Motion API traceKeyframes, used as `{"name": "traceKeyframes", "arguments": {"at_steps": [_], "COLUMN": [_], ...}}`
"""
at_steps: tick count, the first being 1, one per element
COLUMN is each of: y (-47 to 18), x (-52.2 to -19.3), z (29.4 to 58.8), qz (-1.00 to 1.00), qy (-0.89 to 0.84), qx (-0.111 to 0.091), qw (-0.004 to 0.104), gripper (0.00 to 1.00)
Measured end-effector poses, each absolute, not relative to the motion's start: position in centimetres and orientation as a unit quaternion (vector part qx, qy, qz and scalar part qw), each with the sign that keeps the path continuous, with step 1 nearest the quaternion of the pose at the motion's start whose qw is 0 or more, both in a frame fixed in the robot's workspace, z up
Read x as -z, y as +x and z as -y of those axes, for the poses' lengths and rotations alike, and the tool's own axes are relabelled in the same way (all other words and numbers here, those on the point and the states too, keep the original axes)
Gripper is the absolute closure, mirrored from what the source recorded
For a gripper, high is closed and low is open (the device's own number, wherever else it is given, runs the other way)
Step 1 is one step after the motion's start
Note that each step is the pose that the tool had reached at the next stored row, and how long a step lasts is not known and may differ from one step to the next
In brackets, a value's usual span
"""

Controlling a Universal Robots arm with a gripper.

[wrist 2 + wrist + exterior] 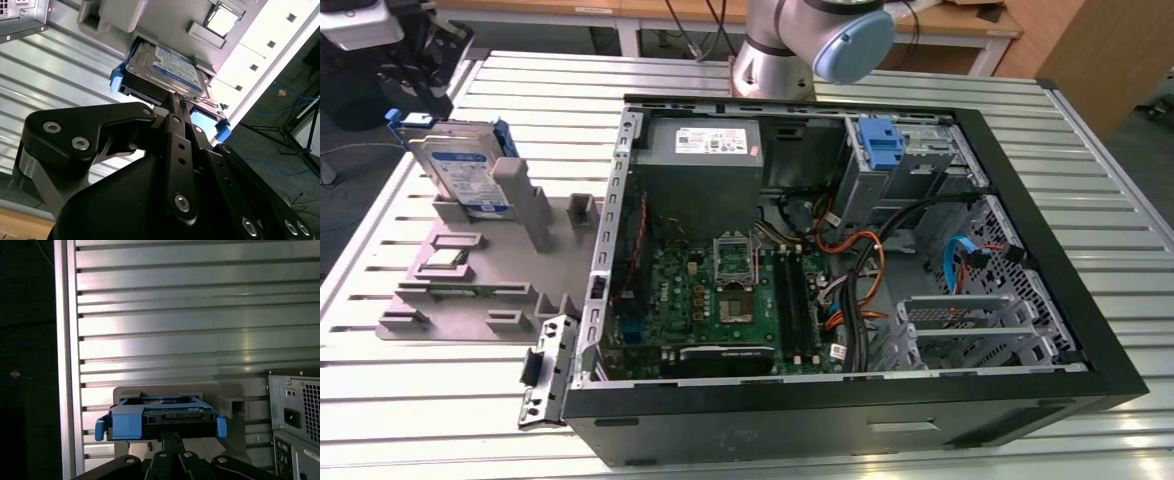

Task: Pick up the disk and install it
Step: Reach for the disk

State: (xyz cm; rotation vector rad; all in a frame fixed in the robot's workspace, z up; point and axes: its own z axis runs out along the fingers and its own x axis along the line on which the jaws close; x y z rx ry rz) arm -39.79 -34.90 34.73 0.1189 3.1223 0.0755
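At the exterior view's left, the flat silver-metal disk with its white-and-blue label and blue plastic carrier stands on end in a slot of the grey moulded fixture, which lies on the ribbed metal table. The disk's long axis rises steeply out of the slot with a slight lean, and the labelled face is turned towards the camera.

In both wrist views the black gripper points at the disk's upper end. Its fingers lie close together and hold nothing.

A good pick probably needs the fingers spread wider than the disk's thickness. They should close on the flat faces rather than the blue side tabs, then lift along the slot's line.

To the right sits the open black computer case.
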Motion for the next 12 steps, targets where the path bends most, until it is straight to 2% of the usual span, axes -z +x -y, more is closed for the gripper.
{"name": "traceKeyframes", "arguments": {"at_steps": [12], "y": [-39.82], "x": [-34.69], "z": [34.90], "qz": [-0.999], "qy": [0.038], "qx": [-0.024], "qw": [0.008], "gripper": [0.90]}}
